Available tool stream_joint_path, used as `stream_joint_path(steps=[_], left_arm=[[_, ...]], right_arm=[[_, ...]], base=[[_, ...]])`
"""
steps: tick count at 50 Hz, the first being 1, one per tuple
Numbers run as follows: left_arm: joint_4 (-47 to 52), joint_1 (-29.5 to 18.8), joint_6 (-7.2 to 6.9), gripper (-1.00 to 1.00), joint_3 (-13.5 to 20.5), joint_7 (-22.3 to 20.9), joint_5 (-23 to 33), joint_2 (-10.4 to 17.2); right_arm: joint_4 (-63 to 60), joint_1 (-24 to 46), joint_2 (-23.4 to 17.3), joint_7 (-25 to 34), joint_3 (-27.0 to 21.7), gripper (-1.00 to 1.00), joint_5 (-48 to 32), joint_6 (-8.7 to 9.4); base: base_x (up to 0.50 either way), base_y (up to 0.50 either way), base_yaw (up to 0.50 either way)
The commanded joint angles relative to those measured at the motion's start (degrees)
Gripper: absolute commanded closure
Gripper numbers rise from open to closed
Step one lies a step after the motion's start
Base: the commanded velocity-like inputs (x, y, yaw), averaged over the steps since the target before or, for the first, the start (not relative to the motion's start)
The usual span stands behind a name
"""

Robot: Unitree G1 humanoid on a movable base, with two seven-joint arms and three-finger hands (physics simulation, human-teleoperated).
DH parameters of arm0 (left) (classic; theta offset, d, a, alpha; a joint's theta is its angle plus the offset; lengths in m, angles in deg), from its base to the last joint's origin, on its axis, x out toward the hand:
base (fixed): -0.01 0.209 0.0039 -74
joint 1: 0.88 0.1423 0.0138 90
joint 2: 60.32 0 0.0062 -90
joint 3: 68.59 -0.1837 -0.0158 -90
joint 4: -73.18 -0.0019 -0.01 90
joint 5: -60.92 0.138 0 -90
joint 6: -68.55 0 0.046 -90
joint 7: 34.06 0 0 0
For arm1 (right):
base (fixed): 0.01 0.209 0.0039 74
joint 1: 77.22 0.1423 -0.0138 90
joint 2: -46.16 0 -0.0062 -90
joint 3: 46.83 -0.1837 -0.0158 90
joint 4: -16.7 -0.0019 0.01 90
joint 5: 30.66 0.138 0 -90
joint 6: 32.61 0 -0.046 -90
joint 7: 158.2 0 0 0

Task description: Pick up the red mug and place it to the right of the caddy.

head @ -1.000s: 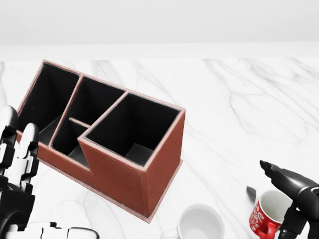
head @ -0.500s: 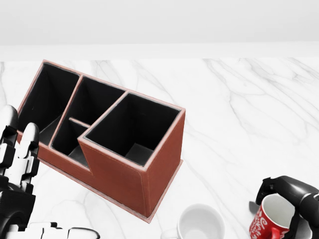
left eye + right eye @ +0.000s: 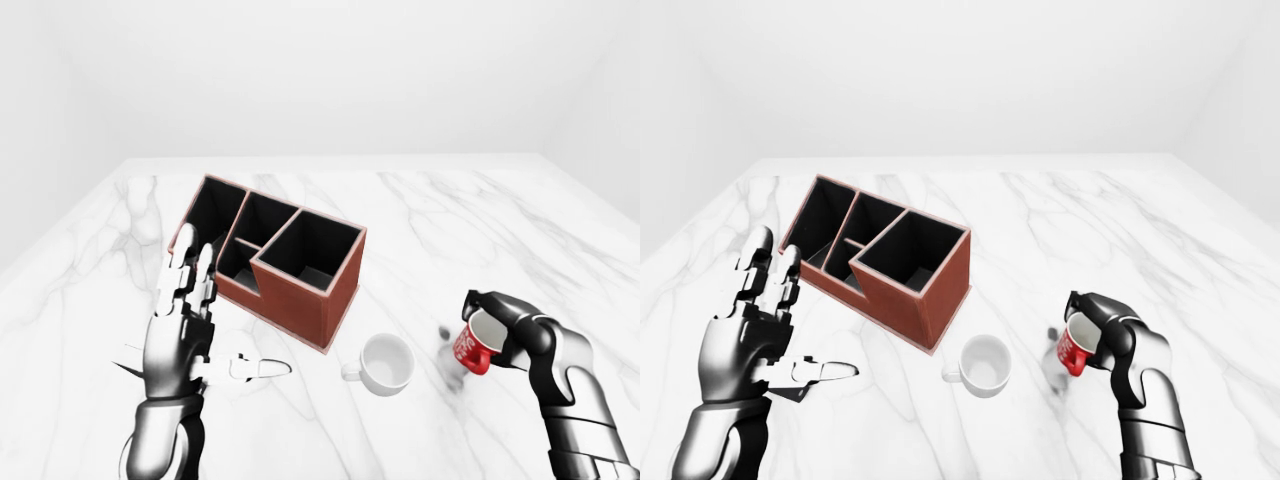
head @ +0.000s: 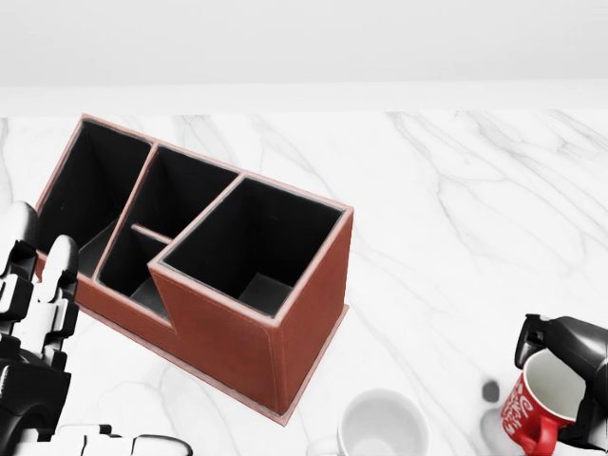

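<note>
Since the earlier frame the right robot hand [image 3: 505, 330] has clenched round the red mug [image 3: 474, 346] and raised it, tilted, off the bench [image 3: 420, 210]. Pickup looks done; setting it down right of the caddy [image 3: 272, 258] remains. Left robot hand [image 3: 185, 335] hangs released, empty.

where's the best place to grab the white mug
Probably by its wall, coming down from above: the white mug stands upright and mouth up, apart from the caddy. Its handle juts toward the view's left, so the open left hand could take that instead.
</note>
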Motion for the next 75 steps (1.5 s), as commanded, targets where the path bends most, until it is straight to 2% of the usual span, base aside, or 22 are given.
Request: stream_joint_path(steps=[1,10,18,27,46,62,75], left_arm=[[0.09,0.18,0.00,-1.00,-0.35,0.16,0.06,0.07],[-1.53,-0.19,0.00,-1.00,-1.09,0.47,0.44,0.27],[-0.32,-0.17,0.00,-1.00,-0.10,0.15,-0.10,0.13],[-0.44,0.12,0.00,-1.00,-0.72,0.23,-0.09,0.30],[0.43,0.68,0.00,-1.00,-1.08,0.18,-0.01,0.27],[0.34,0.52,0.00,-1.00,-1.21,0.30,-0.20,0.43],[1.01,0.68,0.00,-1.00,-1.28,0.36,-0.11,0.38]], right_arm=[[-6.03,0.79,-1.19,0.00,-2.17,1.00,-0.06,0.00],[-10.96,4.44,-1.41,0.00,-1.73,1.00,-2.29,0.00],[-15.48,9.72,-1.89,0.00,-0.49,1.00,-5.26,0.00],[-17.76,13.98,0.90,0.00,3.31,1.00,-9.28,0.00],[-11.88,17.47,7.90,0.00,9.71,1.00,-12.80,0.00],[-2.32,22.20,10.02,0.00,12.13,1.00,-10.81,0.00],[2.95,22.29,11.32,0.00,13.94,1.00,-8.34,0.00]], base=[[0.00,0.00,0.00],[0.00,0.00,0.00],[0.00,0.00,0.00],[0.00,0.00,0.00],[0.00,0.00,0.00],[0.00,0.00,0.00],[0.00,0.00,0.00]])
